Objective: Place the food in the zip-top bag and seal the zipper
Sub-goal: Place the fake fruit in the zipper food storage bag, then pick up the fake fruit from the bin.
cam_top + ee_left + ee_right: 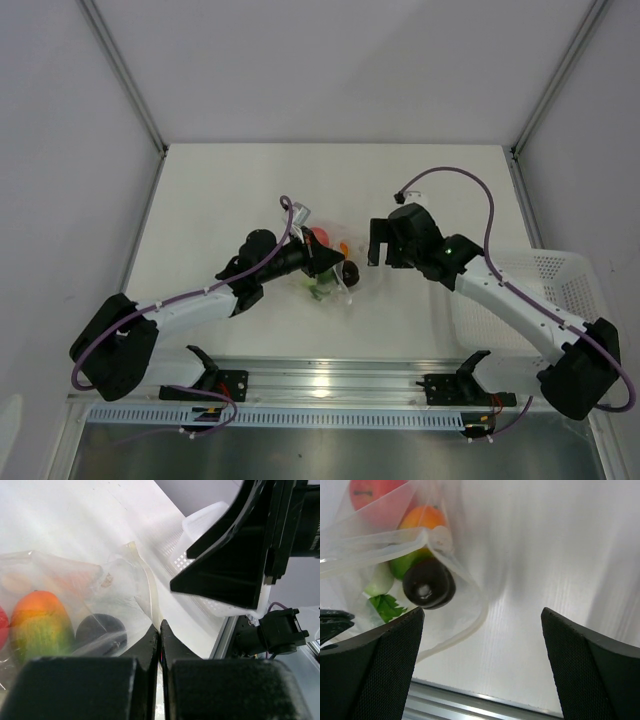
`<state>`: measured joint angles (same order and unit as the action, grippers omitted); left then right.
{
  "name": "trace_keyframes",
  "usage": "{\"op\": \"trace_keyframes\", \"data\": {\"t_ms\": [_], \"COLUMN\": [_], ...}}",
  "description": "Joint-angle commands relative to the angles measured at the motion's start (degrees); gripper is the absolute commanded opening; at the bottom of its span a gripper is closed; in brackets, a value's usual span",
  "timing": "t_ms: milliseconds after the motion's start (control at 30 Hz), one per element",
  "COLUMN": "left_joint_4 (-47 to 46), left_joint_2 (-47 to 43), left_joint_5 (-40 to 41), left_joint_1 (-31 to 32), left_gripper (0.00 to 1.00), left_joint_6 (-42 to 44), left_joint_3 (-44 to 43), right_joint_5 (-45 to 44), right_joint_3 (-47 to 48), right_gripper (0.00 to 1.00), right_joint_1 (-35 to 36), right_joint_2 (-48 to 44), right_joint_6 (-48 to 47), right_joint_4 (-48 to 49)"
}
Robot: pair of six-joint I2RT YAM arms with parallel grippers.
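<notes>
The clear zip-top bag (318,268) lies mid-table with the food inside. A red round one (322,237), an orange-peach one (343,247), a dark-purple one (349,272) and green pieces (320,290) show through it. My left gripper (335,268) is shut on the bag's edge strip, the zipper (154,605). In the right wrist view I see the dark-purple one (429,582), the white radish (380,580), its leaves (387,607) and the curved zipper strip (455,635). My right gripper (381,250) is open and empty, just right of the bag (350,540).
A white slotted basket (560,290) stands at the right edge of the table, under my right arm; it also shows in the left wrist view (200,530). A metal rail (330,385) runs along the near edge.
</notes>
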<state>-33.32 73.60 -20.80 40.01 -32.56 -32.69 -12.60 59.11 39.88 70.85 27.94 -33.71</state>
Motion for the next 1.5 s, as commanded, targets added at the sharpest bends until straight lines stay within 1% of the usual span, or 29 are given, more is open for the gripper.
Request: {"op": "trace_keyframes", "data": {"t_ms": [0,67,200,300,333,367,433,467,500,533,567,633,667,867,967,1133,1233,1400,1467], "left_joint_4": [-2.01,-2.10,-2.01,-2.10,-2.10,-2.19,-2.27,-2.27,-2.36,-2.45,-2.54,-2.63,-2.63,-3.42,-3.86,-4.38,-4.82,-5.70,-5.70], "left_joint_2": [0.14,0.14,0.14,0.05,-0.04,0.05,0.05,0.14,0.14,0.31,0.23,0.14,0.14,0.57,1.01,1.37,1.81,2.51,2.51], "left_joint_5": [-0.47,-0.56,-0.65,-0.91,-0.91,-1.00,-1.17,-1.26,-1.44,-1.61,-1.70,-1.70,-1.79,-2.76,-3.28,-3.99,-4.43,-5.57,-5.74], "left_joint_1": [0.33,0.25,0.24,0.16,0.24,0.16,0.16,0.16,0.16,0.16,0.07,-0.02,-0.11,-0.46,-0.72,-1.07,-1.25,-1.43,-1.60], "left_gripper": [0.01,0.01,0.00,0.01,0.01,0.00,0.01,0.01,0.01,0.01,0.01,0.01,0.01,0.00,0.01,0.01,0.01,0.01,0.00], "left_joint_6": [0.30,0.30,0.30,0.21,0.21,0.04,0.12,0.04,-0.05,-0.23,-0.23,-0.23,-0.31,-1.02,-1.37,-1.98,-2.51,-3.04,-3.30], "left_joint_3": [-1.33,-1.33,-1.42,-1.41,-1.41,-1.41,-1.50,-1.50,-1.59,-1.59,-1.50,-1.50,-1.42,-1.41,-1.50,-1.42,-1.50,-1.77,-1.68], "right_joint_5": [-11.20,-16.81,-22.36,-24.57,-24.75,-24.67,-22.48,-22.12,-22.12,-22.38,-23.77,-25.45,-25.98,-24.76,-24.58,-25.19,-26.59,-26.69,-28.35], "right_joint_3": [3.29,3.99,3.64,4.52,4.96,5.31,6.01,6.10,6.45,6.54,6.72,7.33,7.16,3.03,-0.22,-3.21,-4.62,-6.55,-6.90], "right_gripper": [0.99,1.00,0.99,0.99,0.99,0.99,0.99,0.99,0.99,0.99,0.99,0.99,0.99,0.99,0.99,0.99,0.99,0.99,0.99], "right_joint_1": [-0.68,-1.20,-3.57,-8.48,-12.50,-14.81,-19.90,-24.97,-27.55,-29.75,-34.03,-38.19,-42.47,-54.80,-57.97,-67.36,-70.71,-72.31,-72.83], "right_joint_2": [-2.73,-4.40,-7.65,-8.80,-8.89,-8.80,-8.71,-8.62,-8.36,-7.92,-7.66,-6.08,-5.64,-5.37,-6.60,-5.90,-5.28,-5.99,-5.99], "right_joint_6": [3.94,5.80,8.35,10.98,12.04,14.83,15.82,17.57,18.28,18.90,20.73,22.76,22.94,23.30,24.00,22.51,21.63,22.33,23.64], "right_joint_4": [-6.88,-9.42,-10.41,-12.42,-13.30,-15.57,-16.73,-18.13,-18.92,-19.72,-21.81,-24.28,-25.08,-23.69,-22.45,-21.04,-20.26,-18.67,-19.19]}}
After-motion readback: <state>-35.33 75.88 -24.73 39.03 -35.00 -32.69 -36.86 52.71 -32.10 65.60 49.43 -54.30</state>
